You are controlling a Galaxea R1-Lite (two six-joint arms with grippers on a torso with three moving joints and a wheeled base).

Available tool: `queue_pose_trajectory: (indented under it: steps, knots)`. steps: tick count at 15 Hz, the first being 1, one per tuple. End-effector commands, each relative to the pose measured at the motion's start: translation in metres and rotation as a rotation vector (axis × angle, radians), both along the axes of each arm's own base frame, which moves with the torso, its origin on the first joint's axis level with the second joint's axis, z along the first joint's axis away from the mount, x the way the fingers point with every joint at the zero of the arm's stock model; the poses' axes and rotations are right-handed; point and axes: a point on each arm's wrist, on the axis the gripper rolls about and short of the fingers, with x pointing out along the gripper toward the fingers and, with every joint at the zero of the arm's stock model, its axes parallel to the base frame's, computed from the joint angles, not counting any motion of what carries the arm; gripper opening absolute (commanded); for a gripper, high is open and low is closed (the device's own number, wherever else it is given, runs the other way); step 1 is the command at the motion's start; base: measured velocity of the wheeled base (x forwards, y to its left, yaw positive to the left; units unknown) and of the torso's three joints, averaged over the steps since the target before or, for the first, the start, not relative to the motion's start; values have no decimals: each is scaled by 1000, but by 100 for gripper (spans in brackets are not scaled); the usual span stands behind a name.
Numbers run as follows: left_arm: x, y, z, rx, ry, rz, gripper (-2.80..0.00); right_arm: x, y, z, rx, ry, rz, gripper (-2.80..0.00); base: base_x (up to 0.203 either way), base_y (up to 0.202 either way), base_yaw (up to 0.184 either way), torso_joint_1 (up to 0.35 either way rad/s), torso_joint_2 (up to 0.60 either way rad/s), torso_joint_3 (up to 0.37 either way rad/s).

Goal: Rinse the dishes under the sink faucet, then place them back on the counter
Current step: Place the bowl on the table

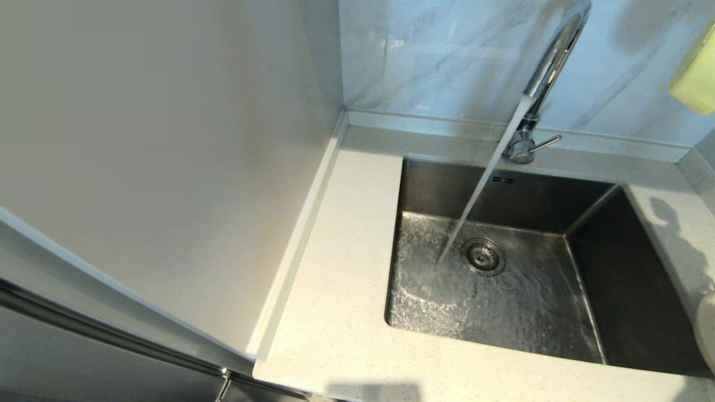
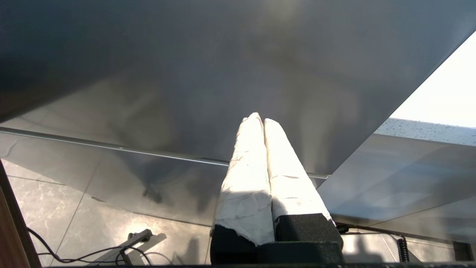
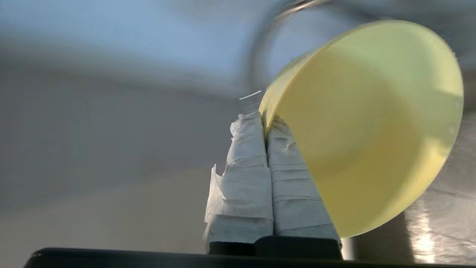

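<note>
Water runs from the chrome faucet (image 1: 550,61) in a slanted stream (image 1: 475,201) into the steel sink (image 1: 642,290), landing just left of the drain strainer (image 1: 483,257). My right gripper (image 3: 266,119) is shut on the rim of the pale-yellow bowl (image 3: 372,130), which it holds tilted in the air. In the head view only a piece of that bowl (image 1: 695,78) shows at the upper right edge, above the counter. A white plate's edge (image 1: 708,335) shows at the far right. The chopsticks are out of view. My left gripper (image 2: 259,119) is shut and empty, held still off to the left, higher than the counter top.
The faucet's lever (image 1: 546,143) points right at its base. The speckled counter (image 1: 341,268) runs left of the sink, bounded by a raised rim and a tall pale panel (image 1: 167,139). The marble backsplash (image 1: 447,56) stands behind.
</note>
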Motion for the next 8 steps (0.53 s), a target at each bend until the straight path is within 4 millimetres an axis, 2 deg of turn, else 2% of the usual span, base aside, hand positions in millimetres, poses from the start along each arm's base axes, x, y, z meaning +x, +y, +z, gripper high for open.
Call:
queue_pose_trajectory:
  steps: [1,2,3,4,6,8]
  knots:
    - [0,0,0,0,0,-1,-280,2,6,-38,-97,460,-282,-280,0,0,0,0,0,0]
    - [0,0,0,0,0,-1,-280,6,10,-49,-321,564,-403,-280,0,0,0,0,0,0]
    - [0,0,0,0,0,-1,-280,13,12,-61,-620,629,-440,-280,0,0,0,0,0,0]
    - [0,0,0,0,0,-1,-280,25,12,-68,-876,609,-419,-280,0,0,0,0,0,0]
    - [0,0,0,0,0,-1,-280,55,11,-83,-1295,474,-320,-280,0,0,0,0,0,0]
    - [0,0,0,0,0,-1,-280,83,9,-100,-1562,275,-240,-280,0,0,0,0,0,0]
